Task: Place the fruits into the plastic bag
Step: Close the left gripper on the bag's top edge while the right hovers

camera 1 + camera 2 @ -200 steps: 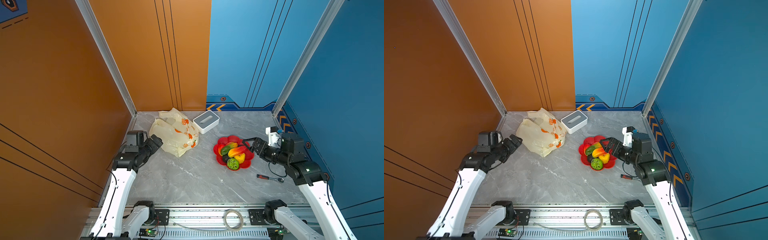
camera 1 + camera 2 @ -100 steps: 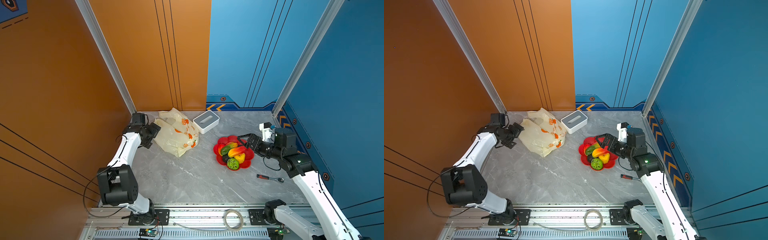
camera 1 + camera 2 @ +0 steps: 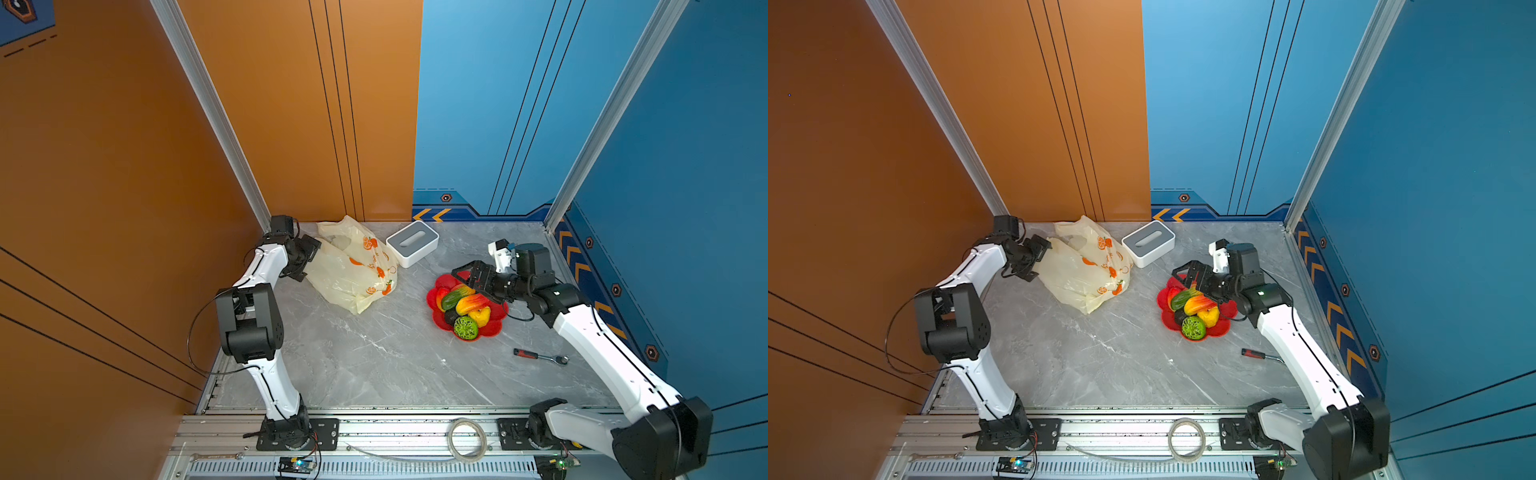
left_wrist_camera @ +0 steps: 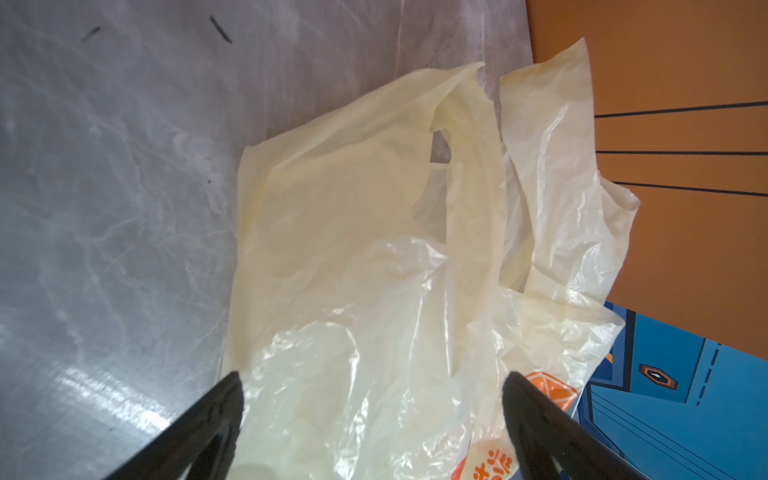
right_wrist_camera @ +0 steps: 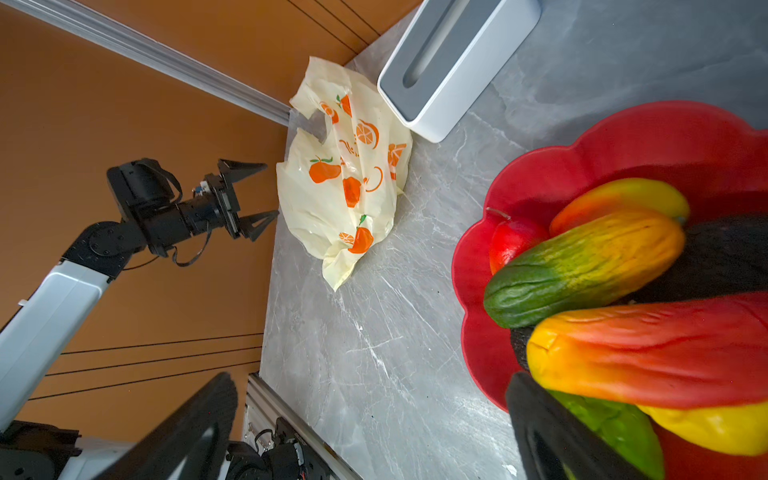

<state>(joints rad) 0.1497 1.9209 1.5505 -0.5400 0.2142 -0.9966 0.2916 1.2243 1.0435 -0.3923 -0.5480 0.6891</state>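
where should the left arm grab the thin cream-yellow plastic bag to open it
Take a handle loop of the thin cream-yellow plastic bag, coming from its left edge, where the open left gripper sits. The body lies flat and crumpled; the loops look raised.

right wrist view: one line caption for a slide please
A red dish of toy fruits up close, the open left end effector at the plastic bag beyond.

My left arm rises from its base, bends sharply at the elbow and reaches far forward. My left gripper angles down, jaws spread wide and empty. My right arm stretches forward and inward with the wrist low. My right gripper tilts down, jaws wide apart, holding nothing.
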